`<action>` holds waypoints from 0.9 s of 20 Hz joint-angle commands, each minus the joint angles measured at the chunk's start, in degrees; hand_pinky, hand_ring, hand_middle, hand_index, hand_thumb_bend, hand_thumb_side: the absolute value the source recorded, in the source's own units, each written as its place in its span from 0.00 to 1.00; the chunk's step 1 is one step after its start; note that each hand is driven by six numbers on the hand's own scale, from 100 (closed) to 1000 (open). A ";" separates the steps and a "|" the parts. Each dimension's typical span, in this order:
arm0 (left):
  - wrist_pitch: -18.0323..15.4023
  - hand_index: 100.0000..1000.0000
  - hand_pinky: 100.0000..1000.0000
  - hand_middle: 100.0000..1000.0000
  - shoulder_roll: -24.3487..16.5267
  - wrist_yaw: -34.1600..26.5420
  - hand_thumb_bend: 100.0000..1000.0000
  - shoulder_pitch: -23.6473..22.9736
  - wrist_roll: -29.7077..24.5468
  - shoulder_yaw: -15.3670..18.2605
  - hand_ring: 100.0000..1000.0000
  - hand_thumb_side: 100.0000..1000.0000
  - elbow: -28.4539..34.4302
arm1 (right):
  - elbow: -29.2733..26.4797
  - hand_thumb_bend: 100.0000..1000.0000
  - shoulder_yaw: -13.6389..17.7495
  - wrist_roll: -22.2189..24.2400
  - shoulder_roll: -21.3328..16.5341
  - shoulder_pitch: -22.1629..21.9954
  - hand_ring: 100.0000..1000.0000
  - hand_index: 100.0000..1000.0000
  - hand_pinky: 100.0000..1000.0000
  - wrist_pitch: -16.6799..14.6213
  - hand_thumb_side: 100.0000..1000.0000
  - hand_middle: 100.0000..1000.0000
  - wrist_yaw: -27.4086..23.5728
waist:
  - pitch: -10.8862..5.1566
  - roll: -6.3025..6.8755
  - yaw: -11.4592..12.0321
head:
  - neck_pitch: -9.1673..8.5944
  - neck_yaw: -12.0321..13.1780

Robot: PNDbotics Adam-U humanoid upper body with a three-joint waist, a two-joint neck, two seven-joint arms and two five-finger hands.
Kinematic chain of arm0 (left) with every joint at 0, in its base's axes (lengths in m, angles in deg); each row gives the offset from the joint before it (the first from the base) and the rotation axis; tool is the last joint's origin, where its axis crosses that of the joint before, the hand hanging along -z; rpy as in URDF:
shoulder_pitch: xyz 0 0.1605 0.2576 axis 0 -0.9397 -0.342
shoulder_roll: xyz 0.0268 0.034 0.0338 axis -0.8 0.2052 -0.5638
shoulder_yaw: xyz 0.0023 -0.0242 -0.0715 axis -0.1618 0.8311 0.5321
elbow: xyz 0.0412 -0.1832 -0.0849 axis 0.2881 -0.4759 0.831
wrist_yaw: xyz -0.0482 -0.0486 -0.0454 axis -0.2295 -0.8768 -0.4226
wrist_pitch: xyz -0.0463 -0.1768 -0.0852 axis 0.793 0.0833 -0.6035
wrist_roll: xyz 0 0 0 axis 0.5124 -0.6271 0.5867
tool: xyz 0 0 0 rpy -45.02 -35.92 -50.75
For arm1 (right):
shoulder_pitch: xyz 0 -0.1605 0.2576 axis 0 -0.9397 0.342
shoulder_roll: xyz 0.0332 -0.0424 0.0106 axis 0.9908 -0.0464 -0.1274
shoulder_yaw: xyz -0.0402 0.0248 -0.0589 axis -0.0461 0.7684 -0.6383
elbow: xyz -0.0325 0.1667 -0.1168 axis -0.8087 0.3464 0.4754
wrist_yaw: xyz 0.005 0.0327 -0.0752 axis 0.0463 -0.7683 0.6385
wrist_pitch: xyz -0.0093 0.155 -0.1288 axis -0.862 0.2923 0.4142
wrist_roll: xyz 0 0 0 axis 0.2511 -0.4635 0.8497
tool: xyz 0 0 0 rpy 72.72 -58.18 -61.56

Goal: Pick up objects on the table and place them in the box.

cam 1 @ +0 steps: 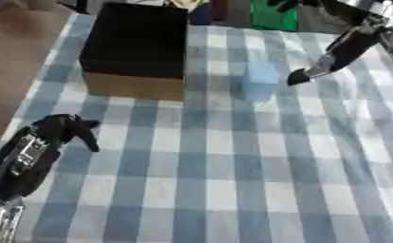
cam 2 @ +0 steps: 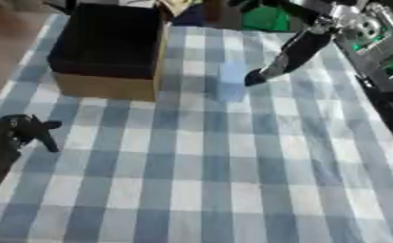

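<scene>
Just right of the box (cam 1: 137, 45), on the checked worktop (cam 1: 233, 180): a pale blue object (cam 1: 258, 81), right hand (cam 1: 329, 59) beside it, fingers extended, grasping nothing, likely reaching. Below the box, left hand (cam 1: 63, 130) curled, empty, apparently idle.

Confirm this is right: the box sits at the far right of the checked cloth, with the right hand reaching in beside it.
Not quite. The box sits at the far left of the checked cloth, as the left eye view shows. The right hand reaches in beside the pale blue object, not the box.
</scene>
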 commanded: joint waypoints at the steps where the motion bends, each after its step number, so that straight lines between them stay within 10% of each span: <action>1: 0.00 0.55 0.89 0.43 -0.88 -0.19 0.07 0.83 -0.42 -0.24 0.45 0.87 0.63 | 4.52 0.70 0.99 0.56 0.95 2.44 0.90 0.97 0.84 -0.95 0.11 0.94 1.98 | -0.85 0.06 0.28 | -0.85 -0.83; 18: 0.09 0.55 0.89 0.43 -0.61 -0.33 0.07 0.75 -0.81 -0.49 0.45 0.88 0.36 | 20.19 0.74 2.40 -0.49 6.34 4.82 0.89 0.96 0.85 -5.91 0.20 0.95 17.25 | -1.19 0.30 0.97 | -1.07 -1.85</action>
